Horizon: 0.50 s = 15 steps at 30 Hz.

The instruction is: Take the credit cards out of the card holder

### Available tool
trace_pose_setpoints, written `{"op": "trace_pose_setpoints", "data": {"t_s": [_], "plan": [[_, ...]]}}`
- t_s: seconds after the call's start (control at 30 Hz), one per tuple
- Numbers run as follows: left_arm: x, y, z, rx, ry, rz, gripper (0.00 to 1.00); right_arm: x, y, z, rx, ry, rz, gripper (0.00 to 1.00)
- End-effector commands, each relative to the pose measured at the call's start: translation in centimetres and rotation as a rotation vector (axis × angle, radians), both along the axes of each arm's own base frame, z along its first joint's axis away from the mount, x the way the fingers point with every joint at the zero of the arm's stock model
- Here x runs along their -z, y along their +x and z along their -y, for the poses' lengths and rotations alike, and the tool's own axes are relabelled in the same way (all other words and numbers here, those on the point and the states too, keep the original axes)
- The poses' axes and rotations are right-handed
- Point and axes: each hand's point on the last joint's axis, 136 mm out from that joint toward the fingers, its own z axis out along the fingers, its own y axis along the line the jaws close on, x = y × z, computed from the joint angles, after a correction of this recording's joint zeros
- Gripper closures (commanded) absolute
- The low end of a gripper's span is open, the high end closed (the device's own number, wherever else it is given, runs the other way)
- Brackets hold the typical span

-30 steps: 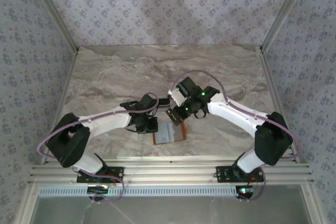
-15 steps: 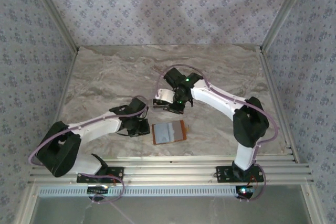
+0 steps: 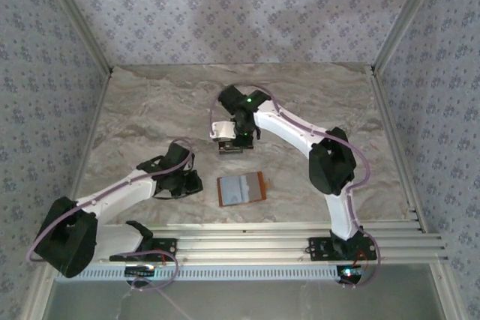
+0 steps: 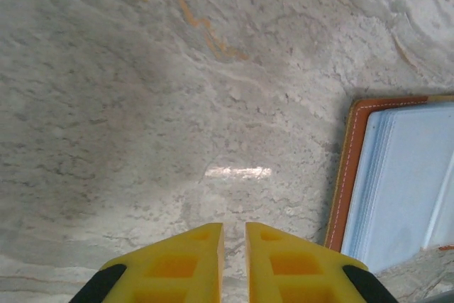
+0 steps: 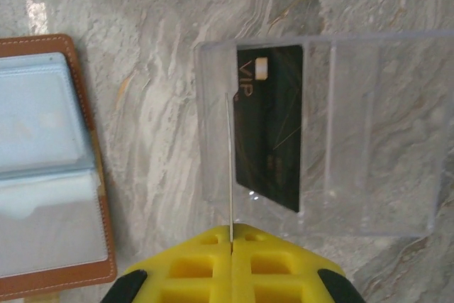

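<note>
The card holder [image 3: 241, 188] lies open and flat near the table's front edge, orange-brown with grey-blue sleeves [image 5: 42, 175]. My right gripper [image 5: 231, 228] is shut on a thin whitish credit card [image 5: 230, 161], seen edge-on. It holds the card above the left end of a clear slotted rack [image 5: 355, 133], in which a black credit card [image 5: 273, 129] marked VIP stands. From above, the right gripper [image 3: 229, 142] hangs behind the holder. My left gripper [image 4: 234, 228] hovers over bare table left of the holder's edge [image 4: 344, 175], its jaws a narrow slit apart with nothing between them.
The marble table [image 3: 150, 110] is ringed by patterned walls and metal corner posts [image 3: 394, 28]. The left arm [image 3: 127, 189] stretches low along the front left. The right arm [image 3: 330, 166] arches over the right half.
The right arm has swung away from the card holder toward the back and left, carrying the card over the rack. The left arm has drawn back to the left, off the holder.
</note>
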Motion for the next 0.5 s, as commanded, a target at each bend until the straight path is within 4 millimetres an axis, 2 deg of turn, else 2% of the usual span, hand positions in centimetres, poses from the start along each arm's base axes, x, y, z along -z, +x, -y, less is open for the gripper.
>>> {"op": "trace_pose_setpoints", "data": {"t_s": [0.0, 0.13, 0.47], "plan": [[-0.1, -0.6, -0.4, -0.019, -0.016, -0.022, 0.83, -0.2, -0.1, 0.0, -0.087, -0.059, 0.0, 1.0], [-0.2, -0.5, -0.6, -0.024, -0.015, -0.023, 0.83, -0.3, 0.6, -0.8, -0.114, -0.062, 0.008, 1.0], [-0.1, -0.6, -1.1, -0.038, -0.015, -0.024, 0.83, 1.6, 1.1, -1.4, -0.136, -0.086, -0.021, 1.0]]}}
